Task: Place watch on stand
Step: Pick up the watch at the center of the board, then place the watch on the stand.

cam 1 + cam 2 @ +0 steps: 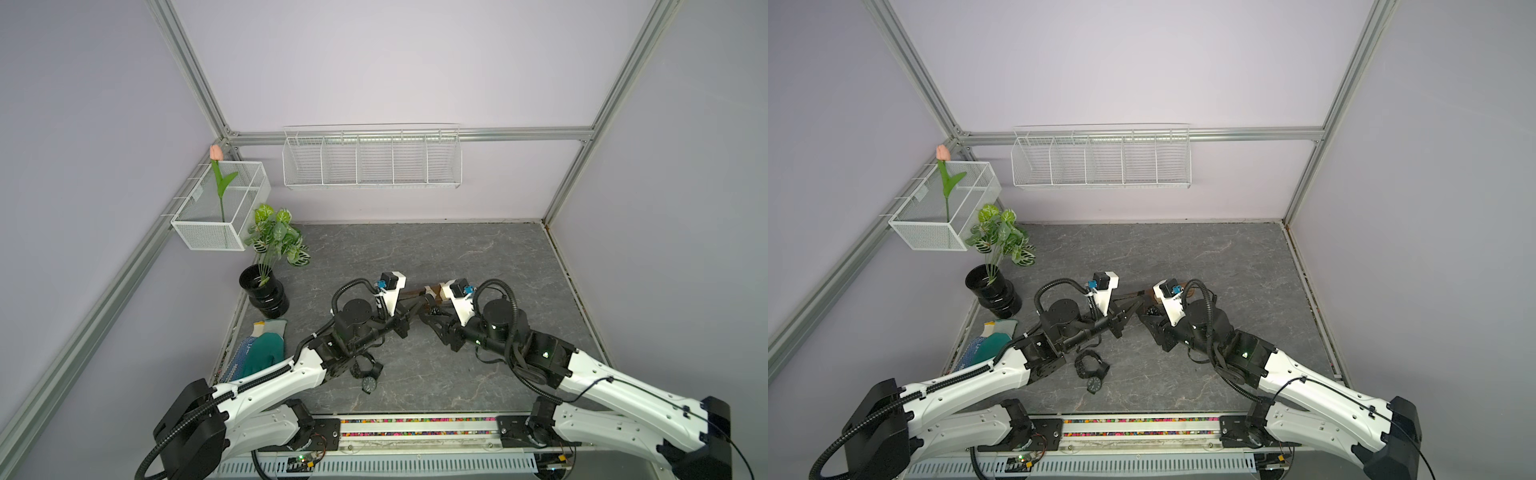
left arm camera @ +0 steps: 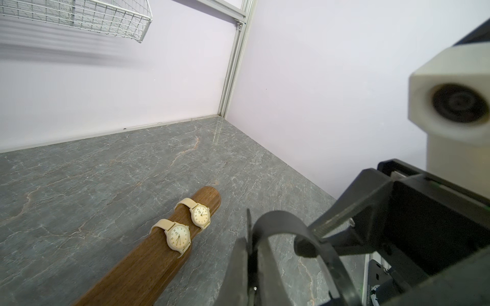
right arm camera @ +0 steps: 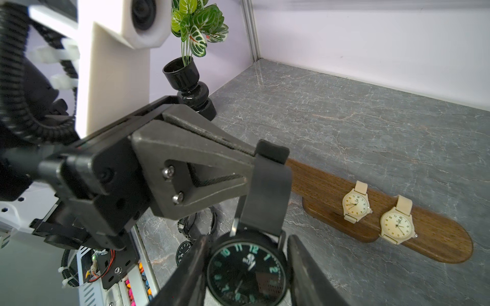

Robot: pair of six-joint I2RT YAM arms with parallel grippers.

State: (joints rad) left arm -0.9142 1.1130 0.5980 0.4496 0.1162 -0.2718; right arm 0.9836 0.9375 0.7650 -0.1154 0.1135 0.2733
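Watch [image 3: 246,270] hung in the air between both grippers, in front of the stand's [image 3: 318,182] middle. Left gripper [image 3: 250,159] was clamped on the strap [image 3: 267,190], and right gripper [image 3: 248,239] straddled the watch with jaws apart, though we couldn't tell whether they were gripping it. Stand's long axis ran past the watch toward two cream watches [image 3: 356,205] at its far end, so we judged the strap loop had to line up with the bare end and slide along; left gripper sat nearer that end.
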